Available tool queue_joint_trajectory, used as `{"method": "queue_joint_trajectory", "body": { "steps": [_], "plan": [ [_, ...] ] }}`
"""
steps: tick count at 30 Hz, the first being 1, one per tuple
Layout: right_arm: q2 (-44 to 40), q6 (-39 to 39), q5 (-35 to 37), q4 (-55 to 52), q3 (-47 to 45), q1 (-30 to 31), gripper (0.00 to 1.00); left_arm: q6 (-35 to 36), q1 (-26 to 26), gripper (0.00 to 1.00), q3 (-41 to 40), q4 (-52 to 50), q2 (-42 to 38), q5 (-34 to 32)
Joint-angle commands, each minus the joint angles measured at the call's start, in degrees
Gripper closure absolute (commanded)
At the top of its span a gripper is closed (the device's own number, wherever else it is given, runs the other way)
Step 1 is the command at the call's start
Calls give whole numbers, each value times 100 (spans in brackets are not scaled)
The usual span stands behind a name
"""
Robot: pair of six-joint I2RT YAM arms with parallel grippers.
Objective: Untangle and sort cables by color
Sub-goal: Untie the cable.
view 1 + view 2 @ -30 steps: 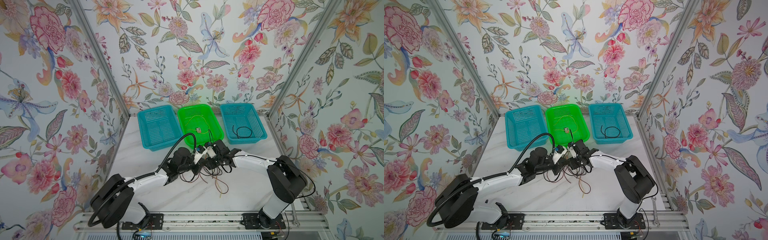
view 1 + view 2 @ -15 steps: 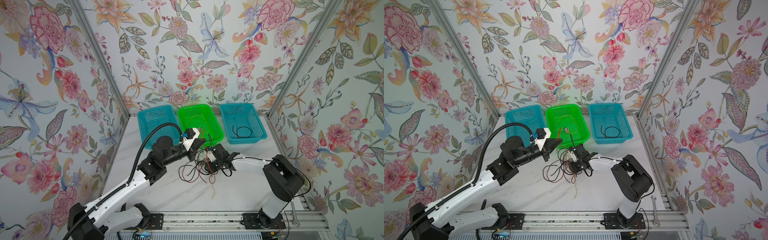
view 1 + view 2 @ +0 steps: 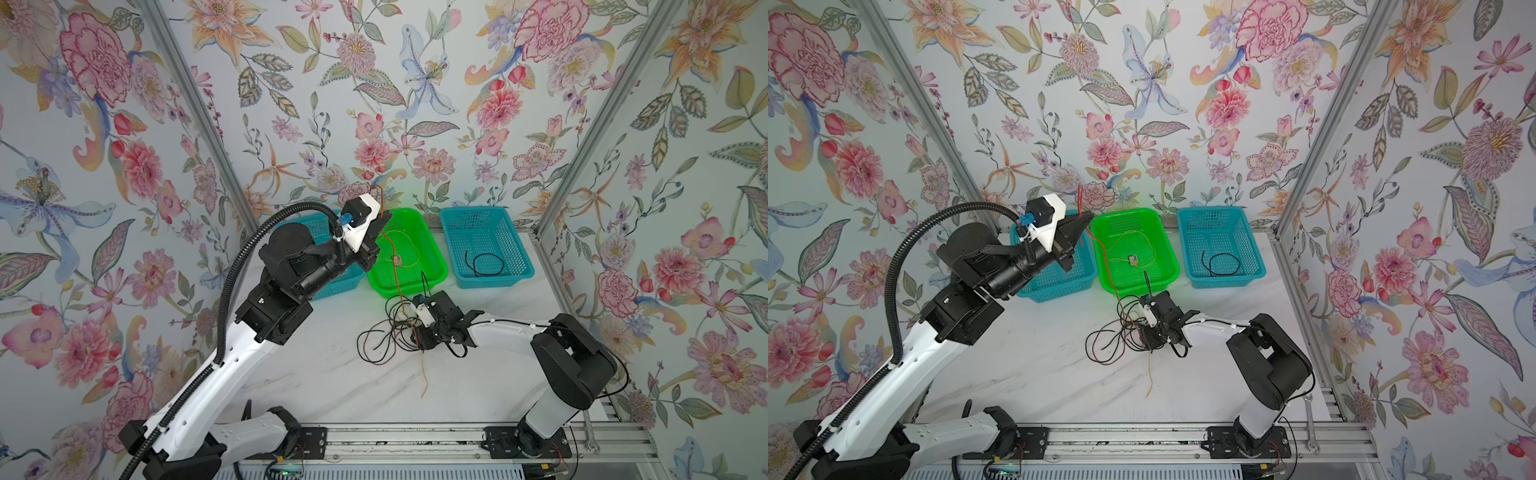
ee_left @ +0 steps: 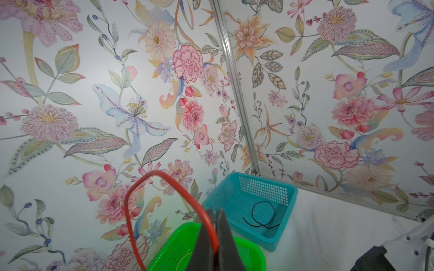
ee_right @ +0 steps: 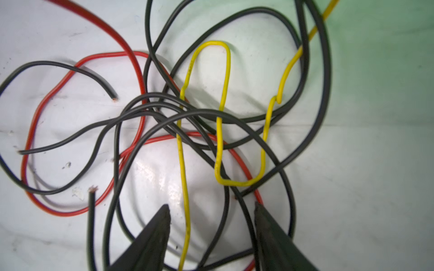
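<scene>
The left gripper had gone up from the pile on the table, where it was a second ago. It hung high, near the baskets at the back, pinched tight on a red cable. That cable made a loop past the fingertips and ran down to the pile.

Nearest the front, a loose yellow cable lay almost straight on the white table. Just behind it sat the tangle of cables. They were thin, bendy wires, black, red and yellow, looped over each other. There were too many black ones to count. The right gripper hung low over the tangle with its fingers spread apart, gripping nothing.

At the back stood three baskets in a row. The green basket in the middle held one curled yellow cable. The right blue basket held one black cable, curled in a ring. The left blue basket was partly hidden by the arm.
</scene>
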Motion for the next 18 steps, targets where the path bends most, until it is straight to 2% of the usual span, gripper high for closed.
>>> {"method": "queue_joint_trajectory", "body": {
  "steps": [1,8,11,13,18],
  "plan": [
    [-89,63,85,-339,-195,-59,41,481,190,100,698,-299,145,-395],
    [-274,37,49,-362,-264,-165,41,719,615,100,2278,-588,782,-428],
    [-372,34,39,-367,-290,-193,41,1092,675,100,2841,-707,1106,-807],
    [-440,33,32,-366,-307,-207,41,1298,853,100,3135,-727,1346,-1024],
    [-515,9,9,-402,-309,-255,41,1325,1362,100,3932,-704,1874,-974]
  ]
}}
